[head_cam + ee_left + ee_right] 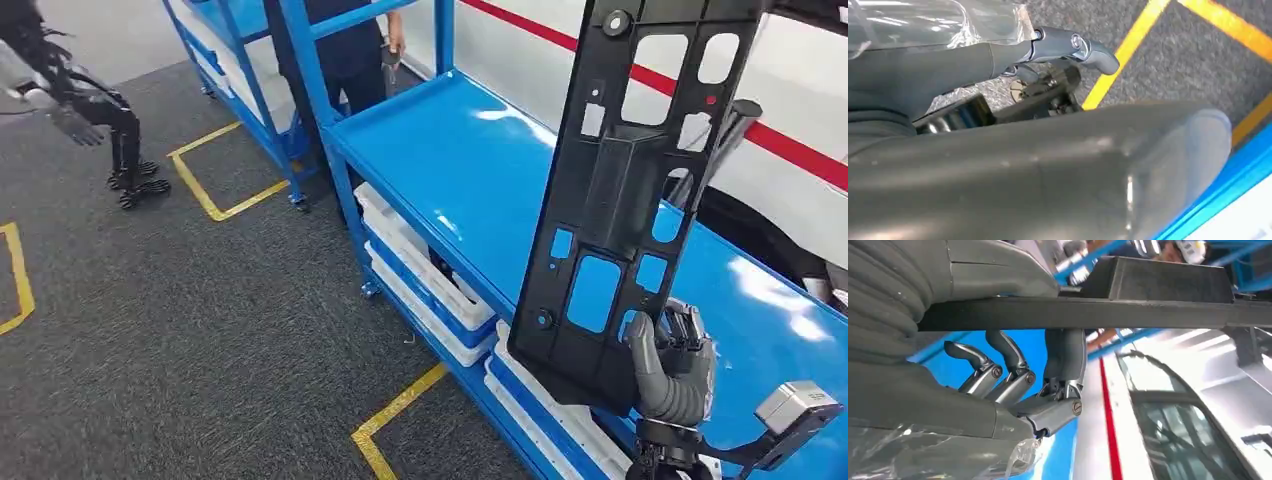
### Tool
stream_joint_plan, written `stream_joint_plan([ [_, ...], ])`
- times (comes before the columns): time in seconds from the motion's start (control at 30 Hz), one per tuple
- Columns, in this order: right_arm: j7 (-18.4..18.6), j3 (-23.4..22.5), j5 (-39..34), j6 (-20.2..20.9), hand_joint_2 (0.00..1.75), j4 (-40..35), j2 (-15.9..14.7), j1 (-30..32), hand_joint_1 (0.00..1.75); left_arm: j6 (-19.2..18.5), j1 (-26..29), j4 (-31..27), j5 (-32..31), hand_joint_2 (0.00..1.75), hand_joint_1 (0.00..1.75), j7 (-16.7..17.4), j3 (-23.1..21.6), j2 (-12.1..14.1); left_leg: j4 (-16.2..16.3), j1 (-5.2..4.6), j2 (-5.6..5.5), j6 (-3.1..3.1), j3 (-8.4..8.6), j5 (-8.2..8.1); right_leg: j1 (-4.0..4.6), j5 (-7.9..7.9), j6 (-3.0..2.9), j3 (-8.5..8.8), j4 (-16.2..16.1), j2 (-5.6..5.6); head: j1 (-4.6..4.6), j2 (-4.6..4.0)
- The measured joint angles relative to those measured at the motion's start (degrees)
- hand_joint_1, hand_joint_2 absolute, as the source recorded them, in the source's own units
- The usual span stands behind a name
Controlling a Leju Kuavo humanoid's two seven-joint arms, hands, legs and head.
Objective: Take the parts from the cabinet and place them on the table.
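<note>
The right hand [672,362] has its thumb on the near face and its darker fingers [1007,360] on the far face of a long black part [620,190], closed on its lower end; in the right wrist view the part [1108,310] runs as a flat dark bar between thumb and fingers. Held this way, the part stands nearly upright — a perforated plastic panel with many cut-outs — above the blue table [450,150], whose top shows through its openings. White trays [420,265] sit on the shelves under the tabletop. The left hand [1068,47] shows in the left wrist view over grey carpet with yellow floor tape [1128,45]; one finger is bent and I cannot tell if anything is in it. Beyond the table stands a person [345,50] in dark clothes, and another dark robot [90,100] stands on the carpet at far left.
</note>
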Motion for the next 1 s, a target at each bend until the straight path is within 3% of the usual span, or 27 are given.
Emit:
stream_joint_plan([
  [0.07, 0.0, -0.2, 0.0, 0.0, 1.75, 0.0, -0.1, 0.0, 1.75, 0.0, 0.1, 0.0, 0.0, 0.0, 0.0, 0.0, 0.0, 0.0, 0.3, 0.0, -1.93, -0.21, 0.52, -0.45, -0.11, 5.84, 0.05, 2.46, -8.1, 0.83, 0.02, 0.0],
  [0.1, 0.0, -0.3, 0.0, 0.0, 1.75, 0.0, -0.2, 0.0, 1.75, 0.0, 0.1, 0.0, 0.0, 0.0, 0.0, 0.0, 0.0, 0.0, 0.7, 0.01, -2.78, -0.43, 0.57, -0.85, -0.44, 8.47, 0.23, 4.16, -13.0, 2.94, 0.02, 0.0],
  [0.13, 0.0, -0.3, 0.0, -0.1, 1.75, 0.0, -0.3, 0.0, 1.75, 0.0, 0.0, 0.0, 0.0, 0.0, 0.0, 0.0, 0.0, 0.0, 1.3, -0.25, -3.4, -0.79, 0.12, -1.28, -0.84, 7.83, 0.15, 4.67, -14.6, 6.17, 0.0, -0.02],
  [0.17, 0.0, -0.4, 0.0, -0.1, 1.75, 0.0, -0.3, 0.0, 1.75, 0.0, -0.1, 0.0, 0.0, 0.0, 0.0, 0.0, 0.0, 0.0, 1.7, -0.21, -4.12, -0.92, -0.4, -1.59, -0.83, 7.95, -0.43, 4.55, -14.8, 4.91, 0.02, 0.0],
  [0.23, 0.0, -0.4, 0.0, -0.1, 1.75, 0.0, -0.3, -0.1, 1.75, 0.0, 0.0, 0.0, -0.1, 0.0, 0.0, 0.0, 0.0, 0.0, 1.5, 0.01, -5.12, -1.14, -0.74, -1.46, -0.34, 7.74, -0.97, 4.64, -14.8, 3.62, -0.02, 0.0],
  [0.27, 0.0, -0.4, 0.0, -0.1, 1.75, 0.0, -0.3, -0.3, 1.75, 0.0, 0.2, 0.0, -0.1, 0.0, 0.0, 0.0, 0.0, 0.1, 1.6, 0.14, -5.72, -1.23, -0.88, -1.53, -0.54, 7.77, -1.42, 4.74, -14.9, 2.84, -0.02, 0.0],
  [0.3, 0.0, -0.5, 0.0, 0.0, 1.75, -0.1, -0.2, -0.4, 1.75, 0.0, 0.5, 0.0, 0.0, 0.0, 0.0, 0.0, 0.0, 0.2, 2.5, -0.08, -3.14, -1.59, -0.95, -1.95, -0.81, 7.78, -1.68, 5.04, -15.1, 2.1, 0.0, 0.0],
  [0.33, 0.0, -0.5, 0.0, 0.0, 1.75, -0.1, -0.2, -0.2, 1.75, 0.0, 0.5, 0.0, 0.0, 0.0, 0.0, 0.0, -0.1, 0.2, 4.6, -0.37, 0.37, -2.25, -1.86, -3.04, -0.85, 7.6, -2.0, 5.28, -15.2, 1.53, -0.18, 0.0],
  [0.37, 0.0, -0.5, -0.1, 0.0, 1.75, -0.2, -0.1, -0.2, 1.75, 0.0, 0.3, 0.0, 0.1, 0.0, 0.0, 0.0, -0.1, 0.2, 8.5, 0.15, 1.98, -2.85, -4.06, -4.83, -0.84, 7.45, -2.44, 5.44, -15.2, 0.91, -0.15, 0.0],
  [0.43, 0.0, -0.7, -0.2, 0.0, 1.75, -0.2, 0.0, 0.0, 1.75, 0.0, 0.1, 0.0, 0.1, 0.0, 0.0, 0.0, -0.2, 0.2, 17.1, 1.21, 2.87, -3.71, -8.98, -7.67, -0.94, 7.09, -2.56, 5.7, -15.2, -0.4, -0.17, 0.0],
  [0.47, 0.0, -0.7, -0.2, 0.0, 1.75, -0.2, 0.0, 0.0, 1.75, 0.0, 0.2, 0.0, 0.1, 0.0, 0.0, 0.0, -0.2, 0.2, 19.5, 1.69, 2.97, -3.93, -10.57, -7.85, -1.06, 6.91, -2.47, 5.86, -15.2, -0.92, -0.17, 0.0],
  [0.5, 0.0, -0.7, -0.4, 0.0, 1.75, -0.2, 0.0, 0.1, 1.75, 0.0, 0.2, 0.0, 0.1, 0.0, 0.0, 0.0, -0.3, 0.2, 19.1, 2.1, 3.04, -4.19, -10.8, -6.86, -1.24, 6.7, -2.25, 6.14, -15.2, -1.56, -0.2, 0.0],
  [0.53, 0.0, -0.7, -0.5, 0.0, 1.75, -0.2, 0.0, 0.1, 1.75, 0.0, 0.2, 0.0, 0.2, 0.0, 0.0, 0.0, -0.3, 0.2, 16.3, 2.46, 3.26, -4.46, -9.8, -4.99, -1.37, 6.46, -1.97, 6.49, -15.2, -2.31, -0.17, 0.0],
  [0.57, 0.0, -0.7, -0.6, 0.0, 1.75, -0.2, 0.0, 0.2, 1.75, 0.0, 0.2, 0.0, 0.2, 0.0, 0.0, 0.0, -0.3, 0.2, 11.4, 2.68, 4.08, -4.78, -7.55, -2.5, -1.57, 6.19, -1.58, 6.9, -15.2, -3.06, -0.17, 0.0],
  [0.6, 0.0, -0.8, -0.6, 0.0, 1.75, -0.2, 0.0, 0.1, 1.75, 0.0, 0.2, 0.0, 0.3, 0.0, 0.0, 0.0, -0.3, 0.2, 5.6, 2.74, 6.07, -4.97, -4.48, -0.05, -1.75, 5.91, -1.18, 7.44, -15.2, -3.88, -0.17, 0.0],
  [0.63, 0.0, -0.9, -0.7, 0.0, 1.75, -0.4, -0.1, 0.1, 1.75, 0.0, 0.0, -0.1, 0.3, 0.0, 0.0, 0.0, -0.3, 0.0, 1.9, 2.61, 10.06, -4.99, -2.69, 0.8, -1.36, 5.6, -0.68, 7.88, -15.3, -4.44, -0.2, 0.0],
  [0.67, 0.0, -1.1, -0.7, 0.0, 1.75, -0.5, -0.2, 0.2, 1.75, 0.0, -0.4, -0.1, 0.3, 0.0, 0.0, 0.1, -0.3, 0.0, 1.9, 2.1, 10.08, -5.1, -2.95, 0.62, -1.33, 5.1, 0.05, 8.19, -15.3, -5.2, -0.11, 0.0],
  [0.77, -0.2, -1.4, -1.2, 0.0, 1.75, -0.7, -0.5, 0.2, 1.75, 0.0, -0.2, -0.1, 0.3, 0.0, 0.0, 0.1, -0.3, 0.1, 1.7, 1.45, 7.24, -3.77, -3.39, 0.59, -1.62, 5.07, 1.44, 9.87, -16.9, -7.71, -0.11, 0.0],
  [0.8, -0.3, -1.4, -1.3, 0.0, 1.75, -0.8, -0.5, 0.3, 1.75, 0.0, 0.0, -0.1, 0.4, 0.0, 0.0, 0.2, -0.3, 0.2, 1.0, 1.62, 5.96, -2.99, -2.6, 1.18, -1.81, 4.69, 2.01, 10.39, -17.2, -8.19, -0.11, 0.0],
  [0.83, -0.3, -1.7, -1.5, 0.0, 1.75, -0.9, -0.6, 0.6, 1.75, 0.0, 0.4, -0.1, 0.5, 0.0, 0.0, 0.1, -0.3, 0.2, 0.4, 2.0, 5.12, -2.64, -2.11, 1.28, -2.06, 3.66, 1.88, 10.3, -15.9, -4.47, 0.11, -0.02],
  [0.87, -0.2, -1.8, -1.6, 0.0, 1.75, -0.9, -0.8, 0.5, 1.75, 0.0, 0.3, -0.1, 0.5, 0.0, 0.0, 0.2, -0.3, 0.2, 0.4, 1.9, 4.42, -2.11, -1.98, 1.26, -1.81, 1.7, 1.43, 8.69, -12.5, -2.16, 0.11, 0.0],
  [0.93, -0.2, -2.2, -1.9, 0.0, 1.75, -0.9, -1.0, 0.7, 1.75, 0.0, 0.1, -0.1, 0.6, 0.0, 0.0, 0.2, -0.3, 0.1, 0.4, 1.51, 2.66, -1.36, -1.83, 1.02, -1.06, -2.13, 0.78, 3.26, -2.8, -0.22, 0.13, 0.0],
  [0.97, -0.2, -2.2, -2.0, 0.0, 1.75, -0.9, -1.0, 0.7, 1.75, 0.0, 0.1, -0.1, 0.7, 0.0, 0.0, 0.1, -0.3, 0.1, 0.4, 1.27, 1.64, -1.13, -1.72, 0.87, -0.66, -2.73, 0.62, 0.92, 0.6, 0.03, 0.11, 0.0],
  [1.0, -0.1, -2.2, -2.3, 0.0, 1.75, -0.9, -1.2, 0.7, 1.75, 0.0, 0.1, -0.1, 0.9, 0.0, 0.0, 0.0, -0.3, 0.1, 0.4, 0.99, 0.57, -0.97, -1.5, 0.73, -0.43, -1.77, 0.43, -0.3, 1.2, 0.12, 0.13, 0.0],
])
